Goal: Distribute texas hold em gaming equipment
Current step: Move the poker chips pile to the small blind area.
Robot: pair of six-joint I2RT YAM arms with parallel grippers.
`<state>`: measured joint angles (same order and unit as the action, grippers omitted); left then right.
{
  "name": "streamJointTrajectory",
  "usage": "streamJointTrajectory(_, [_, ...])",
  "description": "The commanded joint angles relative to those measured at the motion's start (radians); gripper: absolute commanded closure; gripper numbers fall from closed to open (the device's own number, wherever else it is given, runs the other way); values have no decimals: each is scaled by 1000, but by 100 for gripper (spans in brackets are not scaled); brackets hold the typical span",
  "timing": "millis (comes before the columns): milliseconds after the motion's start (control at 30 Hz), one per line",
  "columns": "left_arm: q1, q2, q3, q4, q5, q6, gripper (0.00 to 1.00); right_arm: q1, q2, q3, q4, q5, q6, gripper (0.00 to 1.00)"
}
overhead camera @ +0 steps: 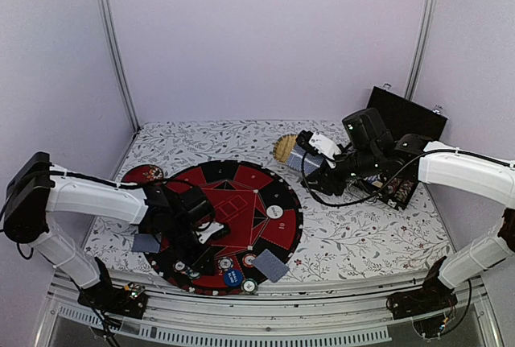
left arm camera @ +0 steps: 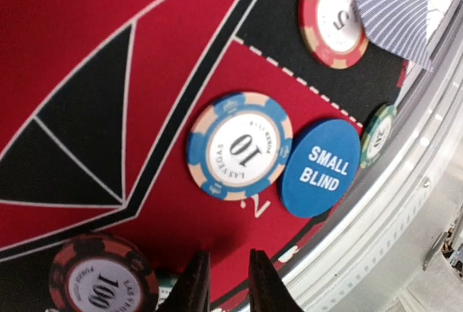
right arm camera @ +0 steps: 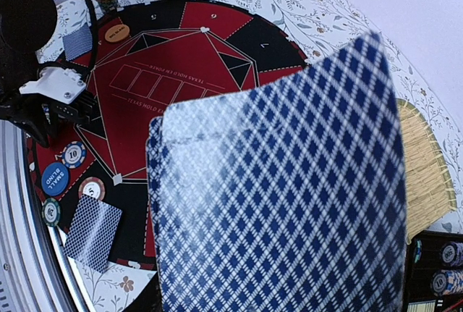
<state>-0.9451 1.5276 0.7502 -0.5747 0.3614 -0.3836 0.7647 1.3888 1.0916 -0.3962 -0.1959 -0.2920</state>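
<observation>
The left gripper (left arm camera: 228,287) hangs low over the near edge of the mat (left arm camera: 87,37), its jaws a narrow gap apart and empty, close to a blue chip (left arm camera: 239,145) and the button (left arm camera: 320,167). The right gripper (overhead camera: 312,158), just beyond the mat's far right rim, is closed on a fan of cards (right arm camera: 282,203). I judge such a chip stiff, flat and slippery, best pinched across its rim; the cards are light, bend easily and slide apart, so hold them near one edge.

A blue button (left arm camera: 320,167) at centre right reads "SMALL BLIND", the blue chip (left arm camera: 239,145) left of it "10", a black-and-red chip (left arm camera: 98,287) at lower left "100".
</observation>
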Motion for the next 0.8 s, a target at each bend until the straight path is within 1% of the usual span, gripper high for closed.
streamJointTrajectory(0, [-14, -65, 93, -6, -30, 15, 76, 0, 3, 20, 22, -32, -3, 57])
streamJointTrajectory(133, [-8, -103, 188, 36, -85, 38, 72, -1, 8, 26, 25, -47, 0, 57])
streamJointTrajectory(233, [10, -138, 230, 69, -106, 35, 70, 1, 12, 33, 21, -60, 2, 56])
streamJointTrajectory(467, [101, -258, 241, 61, -206, -47, 66, 18, 17, 34, 46, -87, 16, 56])
streamJointTrajectory(500, [114, -279, 234, 79, -200, -53, 63, 27, 20, 34, 52, -90, 17, 56])
streamJointTrajectory(633, [124, -363, 211, 196, -177, -63, 46, 69, 41, 46, 80, -92, 12, 56])
streamJointTrajectory(767, [126, -413, 157, 396, -123, -88, 21, 109, 80, 70, 96, -108, 4, 56])
